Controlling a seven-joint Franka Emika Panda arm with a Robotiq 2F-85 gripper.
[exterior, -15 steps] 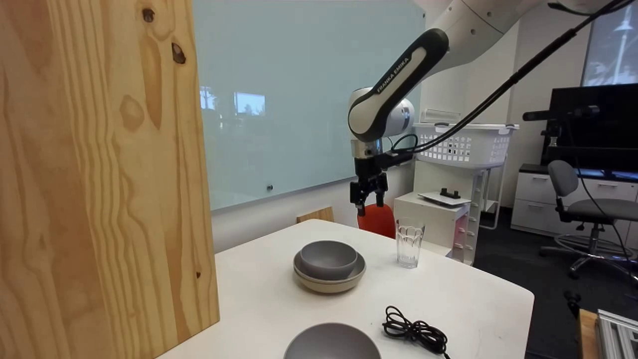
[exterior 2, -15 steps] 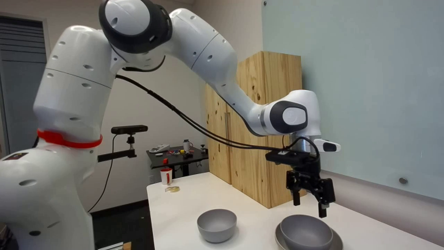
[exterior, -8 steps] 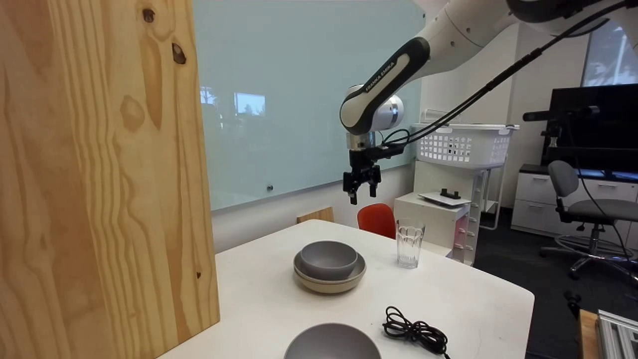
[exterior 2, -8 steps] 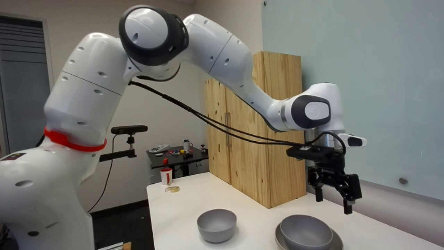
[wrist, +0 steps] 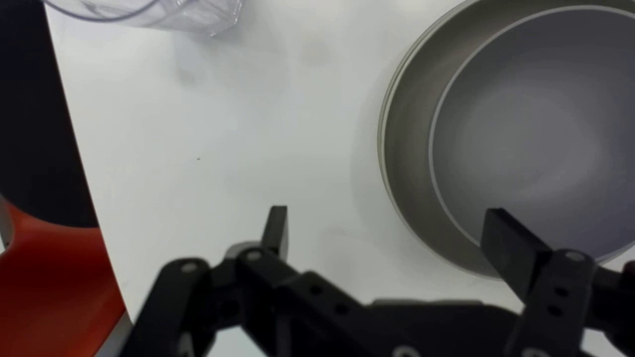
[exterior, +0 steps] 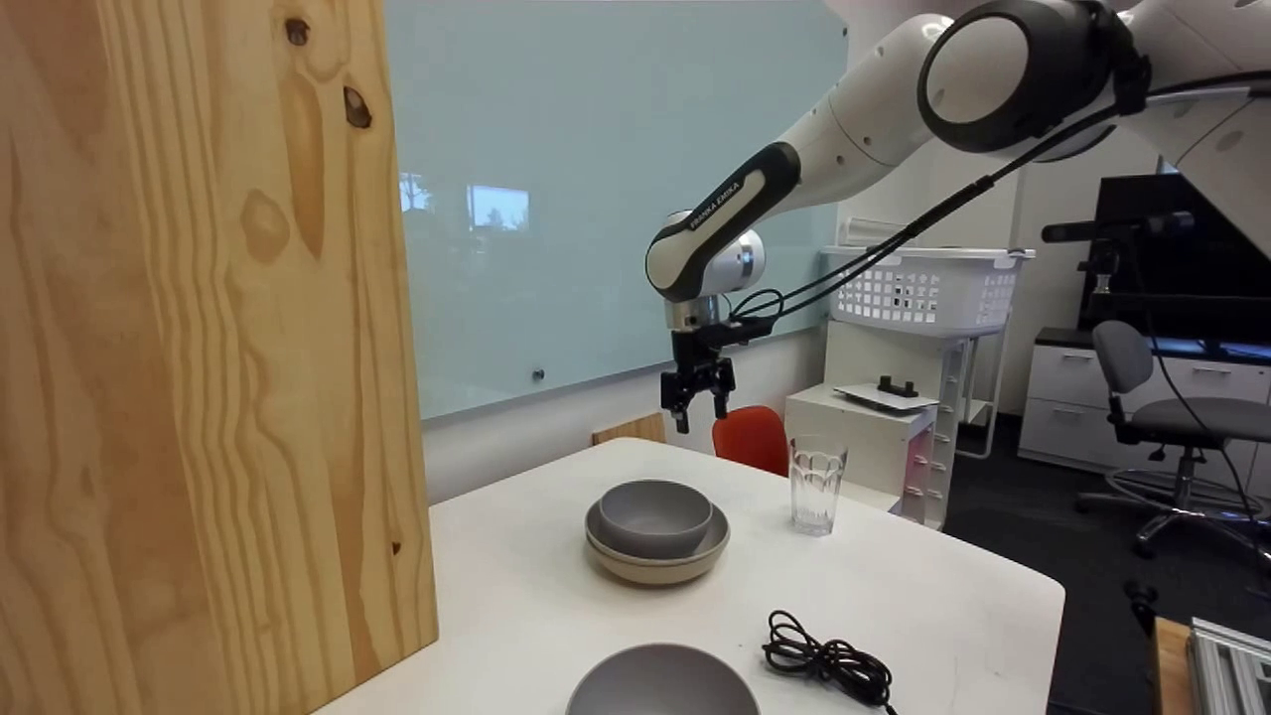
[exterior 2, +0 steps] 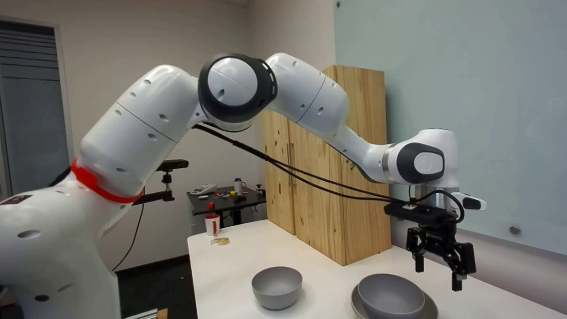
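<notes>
1. The hand [exterior 2: 438, 277] was held in the air above the worktop [exterior 2: 239, 261], its jaws spread wide with a free gap between them.
2. It was placed nearest to a small grey bowl [wrist: 526, 139], part of which was covered by one jaw in the wrist view; in both exterior views, the hand was raised clear of it.
3. The small grey bowl was nested in a wide shallow dish [exterior: 660, 573], grey inside and beige outside; whether this was one dish or two could not be told.
4. A clear glass [exterior: 816, 487] was stood upright near the worktop's edge, apart from the dish.
5. Another grey bowl [exterior 2: 277, 288] was set farther off, with a coiled black cable [exterior: 829, 660] laid near it.
6. On the worktop, a tall wooden cabinet [exterior 2: 319, 217] and, farther back, a white-and-red mug [exterior 2: 212, 225] were stood.
7. Beyond the worktop, a red chair [exterior: 752, 439], a white basket [exterior: 923, 288] and a large glass board [exterior: 596, 199] were seen.
</notes>
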